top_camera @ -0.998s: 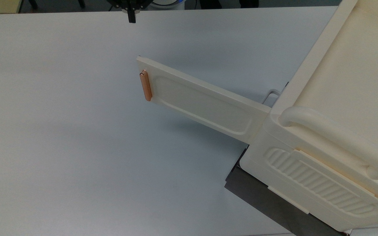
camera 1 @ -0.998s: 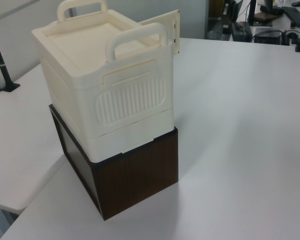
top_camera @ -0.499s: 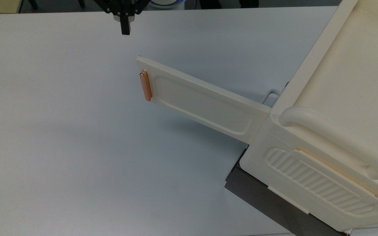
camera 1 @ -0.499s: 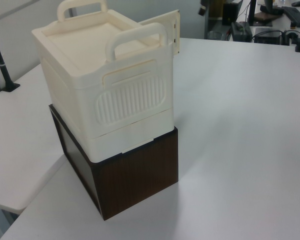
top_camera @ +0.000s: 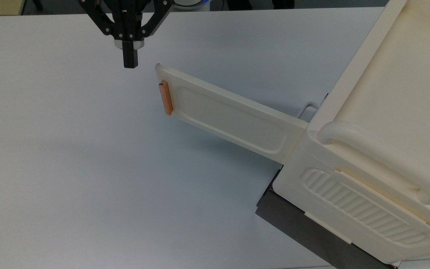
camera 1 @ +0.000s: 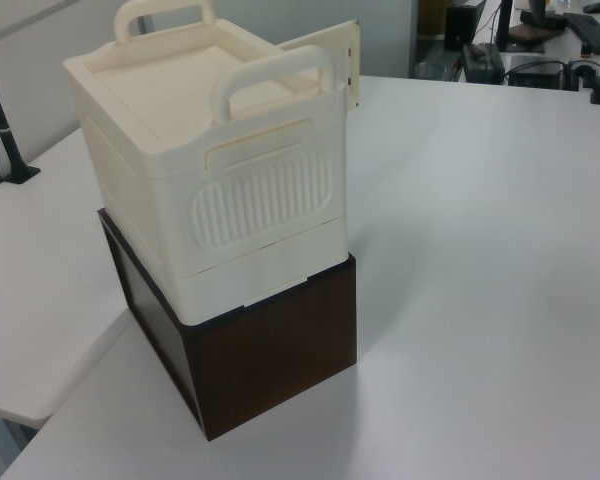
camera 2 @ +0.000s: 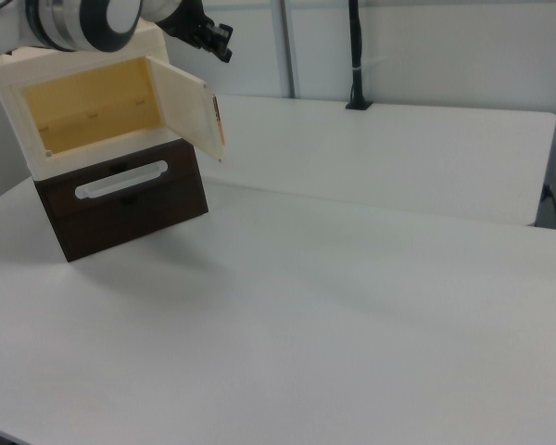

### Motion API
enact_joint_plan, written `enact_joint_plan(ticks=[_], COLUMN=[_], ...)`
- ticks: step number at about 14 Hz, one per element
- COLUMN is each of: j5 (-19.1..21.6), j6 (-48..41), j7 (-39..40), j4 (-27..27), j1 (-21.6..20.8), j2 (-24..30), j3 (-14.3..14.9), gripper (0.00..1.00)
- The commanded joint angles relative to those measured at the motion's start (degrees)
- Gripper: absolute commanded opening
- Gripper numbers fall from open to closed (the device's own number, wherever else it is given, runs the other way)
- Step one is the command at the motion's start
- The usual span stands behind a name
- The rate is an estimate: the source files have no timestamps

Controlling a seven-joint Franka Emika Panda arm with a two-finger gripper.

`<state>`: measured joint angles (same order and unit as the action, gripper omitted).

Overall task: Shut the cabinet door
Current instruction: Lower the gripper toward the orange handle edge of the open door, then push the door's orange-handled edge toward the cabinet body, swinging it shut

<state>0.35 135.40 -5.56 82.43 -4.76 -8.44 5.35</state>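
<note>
**Jaws rising near the open door's free end**

Against the earlier top view, the jaws (top_camera: pixel 130 59) are reaching further into the picture, now hanging just beside the cabinet door (top_camera: pixel 230 116), off its copper handle (top_camera: pixel 167 98) end, toward the top view's left. The fingers are pressing together with nothing between them. The door is standing swung wide open from the cream cabinet (top_camera: pixel 379 149), out over the white surface (top_camera: pixel 69 168). The cabinet is sitting on a dark brown box (camera 1: pixel 270 350).
</note>
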Motion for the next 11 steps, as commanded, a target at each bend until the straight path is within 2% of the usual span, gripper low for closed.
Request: enact_joint_plan(ticks=[1, 5, 8, 10, 11], j5=[1.0, 1.5, 3.2, 6.4, 10.9], j6=[3.6, 2.4, -7.1, -16.6, -23.0], j7=[-1.7, -1.5, -0.9, 2.3, 5.4], j4=[-1.1, -0.8, -1.0, -1.0, -1.0], j1=[-1.0, -1.9, -3.3, -3.2, -3.1], j2=[-2.7, -3.3, -2.7, 0.3, 2.6], j3=[0.6, -0.2, -1.2, -3.4, -3.5], gripper=[0.0, 0.0, 0.0, 0.0, 0.0])
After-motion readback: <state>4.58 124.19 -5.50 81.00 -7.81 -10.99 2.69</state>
